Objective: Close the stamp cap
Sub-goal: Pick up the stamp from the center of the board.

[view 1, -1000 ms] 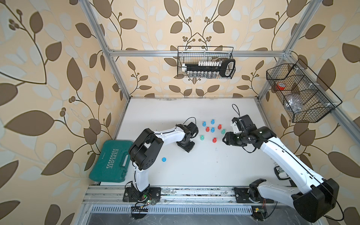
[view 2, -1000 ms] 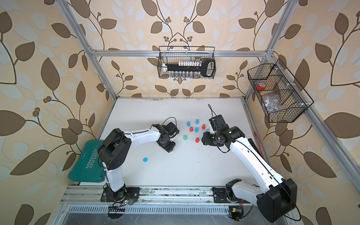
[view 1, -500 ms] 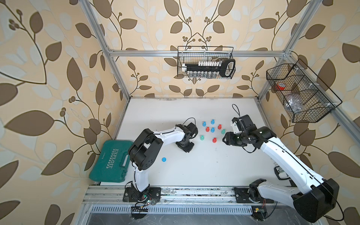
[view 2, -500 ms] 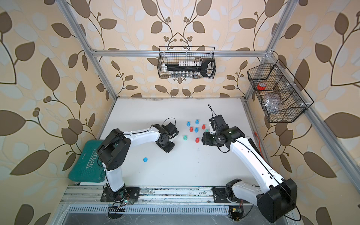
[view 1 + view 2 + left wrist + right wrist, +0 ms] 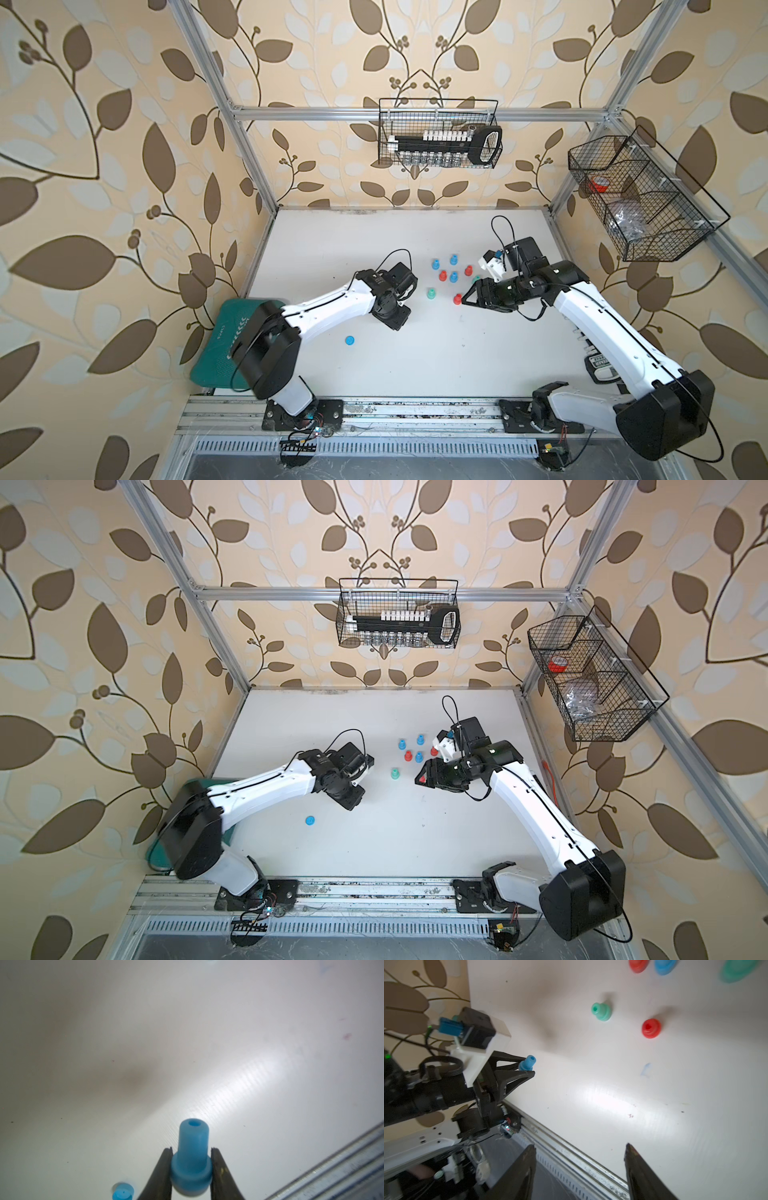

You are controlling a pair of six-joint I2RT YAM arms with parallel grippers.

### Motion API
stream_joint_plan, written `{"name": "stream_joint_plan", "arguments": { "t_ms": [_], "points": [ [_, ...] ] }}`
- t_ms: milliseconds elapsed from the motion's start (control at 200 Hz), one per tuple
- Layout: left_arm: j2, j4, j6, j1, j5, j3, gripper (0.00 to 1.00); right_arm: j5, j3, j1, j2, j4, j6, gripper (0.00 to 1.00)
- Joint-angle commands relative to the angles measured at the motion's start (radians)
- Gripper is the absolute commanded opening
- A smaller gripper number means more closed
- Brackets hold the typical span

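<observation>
Change from a second ago: in both top views the blue cap (image 5: 349, 340) and the cluster of small stamps (image 5: 453, 276) are being seen at nearly the same spots; a clear shift of both arms is being shown.
Left gripper (image 5: 191, 1149): its jaws are being pressed narrowly on the wide base of the blue stamp (image 5: 193, 1140).
Blue stamp: it is being held above the table (image 5: 207, 1043), with its hollow stem pointing away from the gripper.
Blue cap: it is being left lying on the table, apart from the stamp and well apart from the cluster.
Right gripper (image 5: 579, 1153): its jaws are being held wide, with nothing between them in the right wrist view.
Red stamp (image 5: 457, 299): it is being seen on the table, well apart from the right gripper's tips; there is no contact.
Hidden: in both top views the left jaws and the blue stamp are being covered by the wrist.
Cut off: in the left wrist view the cap is being clipped by the picture edge and blurred.
</observation>
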Motion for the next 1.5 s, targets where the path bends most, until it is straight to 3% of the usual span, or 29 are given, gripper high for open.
{"name": "stream_joint_plan", "arguments": {
  "t_ms": [0,360,665,995,1494],
  "points": [
    [-0.130,-0.042,-0.049,-0.037,0.040,-0.009,0.19,-0.316,-0.055,0.013,0.014,0.130,0.069,0.63],
    [-0.221,-0.062,-0.100,-0.133,0.008,-0.015,0.21,-0.328,-0.038,0.165,0.146,0.332,0.205,0.53],
    [-0.232,-0.069,-0.116,-0.158,-0.016,0.002,0.21,-0.335,-0.012,0.265,0.246,0.415,0.244,0.53],
    [-0.234,-0.057,-0.121,-0.173,-0.024,0.010,0.22,-0.365,-0.023,0.294,0.288,0.499,0.296,0.46],
    [-0.209,-0.041,-0.117,-0.183,-0.031,0.035,0.22,-0.409,-0.022,0.344,0.327,0.544,0.319,0.26]
  ]
}}
